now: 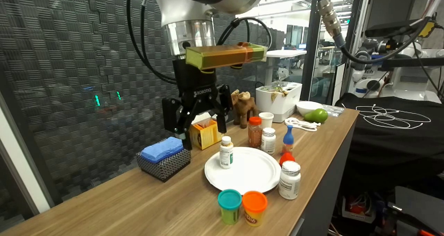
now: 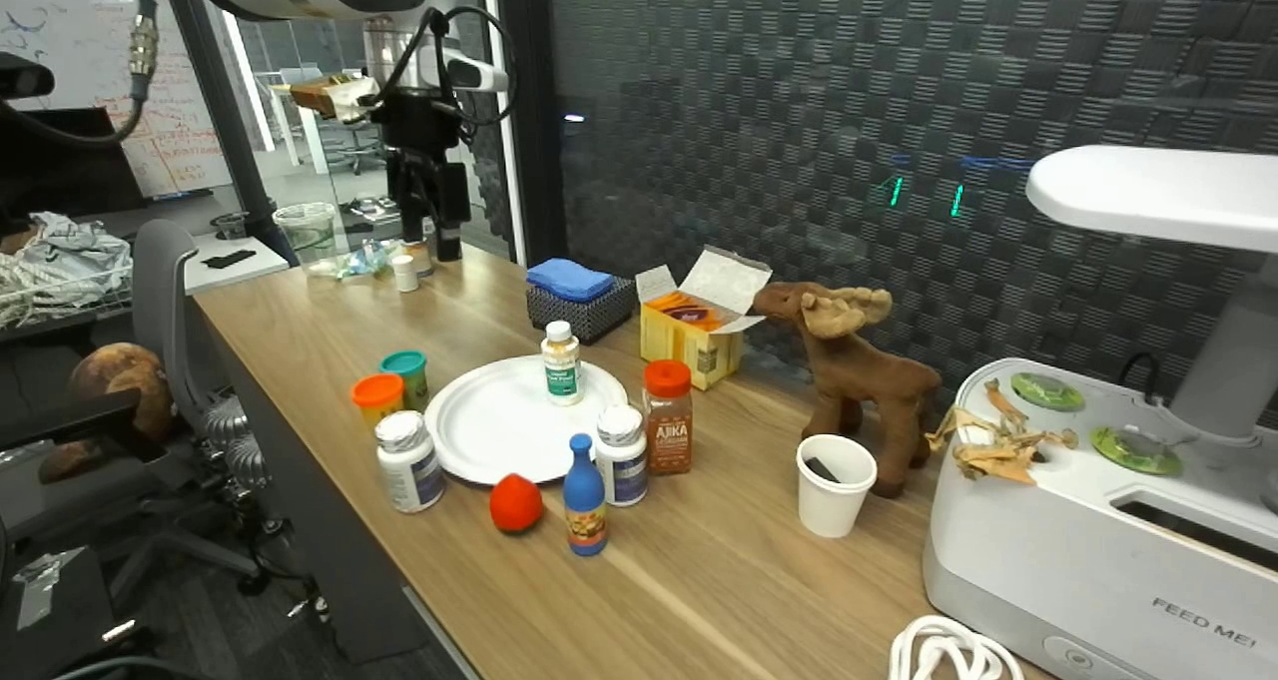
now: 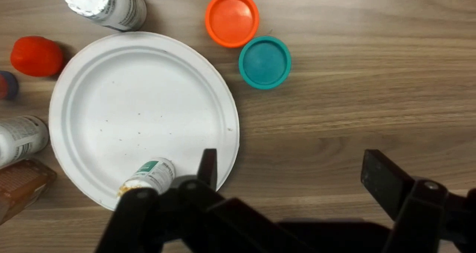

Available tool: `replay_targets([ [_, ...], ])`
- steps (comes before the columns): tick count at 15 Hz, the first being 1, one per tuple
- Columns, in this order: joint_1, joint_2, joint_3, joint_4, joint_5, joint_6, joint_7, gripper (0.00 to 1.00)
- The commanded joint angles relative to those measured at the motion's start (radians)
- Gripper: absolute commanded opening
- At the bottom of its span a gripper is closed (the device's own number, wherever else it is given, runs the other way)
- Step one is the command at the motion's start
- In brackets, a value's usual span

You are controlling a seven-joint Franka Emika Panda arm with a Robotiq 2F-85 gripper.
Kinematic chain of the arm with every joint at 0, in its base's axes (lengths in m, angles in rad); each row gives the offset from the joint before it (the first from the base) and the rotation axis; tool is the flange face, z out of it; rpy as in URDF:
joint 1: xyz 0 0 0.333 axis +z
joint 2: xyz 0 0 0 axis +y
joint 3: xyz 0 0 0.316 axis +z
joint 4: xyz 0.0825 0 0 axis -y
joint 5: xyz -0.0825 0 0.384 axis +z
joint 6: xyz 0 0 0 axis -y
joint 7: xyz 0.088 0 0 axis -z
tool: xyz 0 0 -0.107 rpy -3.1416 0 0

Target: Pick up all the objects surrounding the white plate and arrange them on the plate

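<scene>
One bottle (image 1: 226,156) on the plate (image 1: 255,172)

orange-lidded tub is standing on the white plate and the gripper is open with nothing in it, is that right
Not quite: the wrist view shows the orange-lidded tub on the wooden table beside the white plate, not on it. The gripper is indeed open with nothing in it.

White arm (image 1: 180,7), black pincer (image 3: 290,167)

dark textured wall (image 2: 819,111) along wooden countertop (image 1: 149,204); gray chair (image 2: 160,291) near; scribbled whiteboard (image 2: 105,66) beyond.
</scene>
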Motion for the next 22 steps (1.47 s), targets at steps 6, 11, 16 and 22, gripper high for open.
replay_targets([
  [6, 0.006, -0.007, -0.002, -0.021, -0.011, 0.023, -0.004, 1.00],
  [11, 0.020, -0.030, 0.002, -0.193, -0.052, 0.152, 0.014, 1.00],
  [16, 0.035, -0.009, 0.003, -0.333, -0.088, 0.326, -0.022, 1.00],
  [22, 0.038, 0.008, -0.004, -0.390, -0.102, 0.474, -0.052, 1.00],
])
